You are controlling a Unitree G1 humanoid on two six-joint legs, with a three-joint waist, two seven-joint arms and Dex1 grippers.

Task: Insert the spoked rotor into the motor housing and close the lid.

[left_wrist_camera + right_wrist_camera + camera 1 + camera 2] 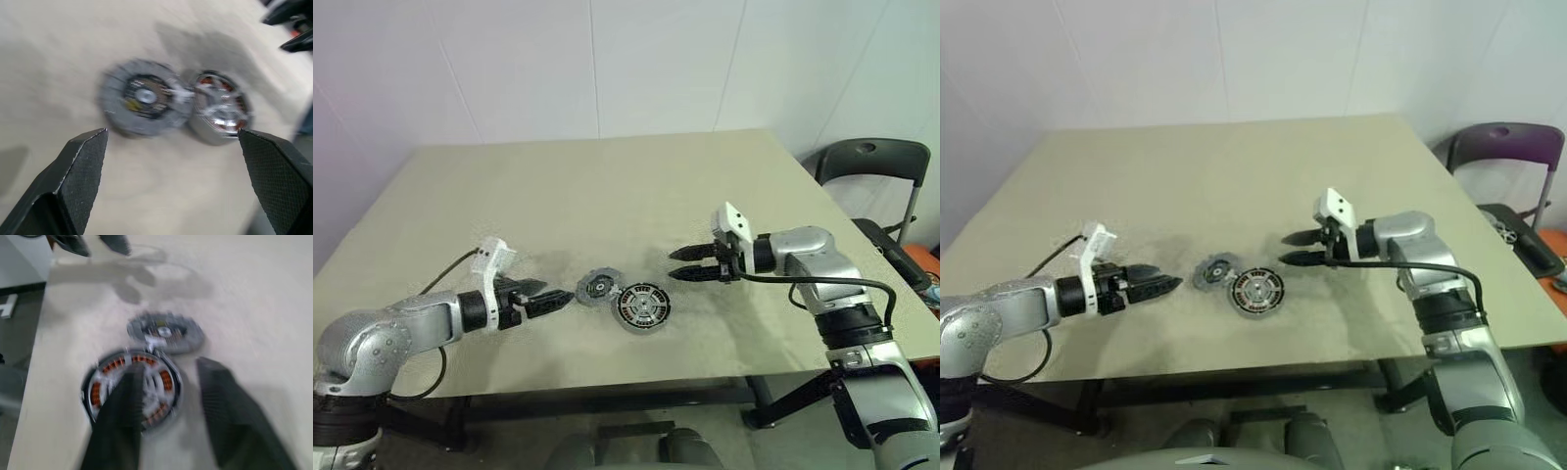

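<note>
On the beige table (607, 186), just below the middle of your head-camera frame, the motor housing (640, 306) sits with the spoked rotor (221, 106) already seated over its copper windings; the lid (597, 288) lies flat and touching the housing on its left, not yet on. By that reckoning, insertion looks done and closing remains.

Your left gripper (560, 299) hovers at lower left, just beside the lid, its fingers spread wide and empty. Your right gripper (684, 264) hangs right of centre, above and a little apart from the housing, fingers parted with a narrow gap and grasping nothing.

The head views give you the layout and both arms, but the parts read small. The left wrist view shows the lid's dark centre and silver spokes across the housing mouth. The right wrist view shows the orange coils between those spokes, and the left gripper beyond at upper left.
</note>
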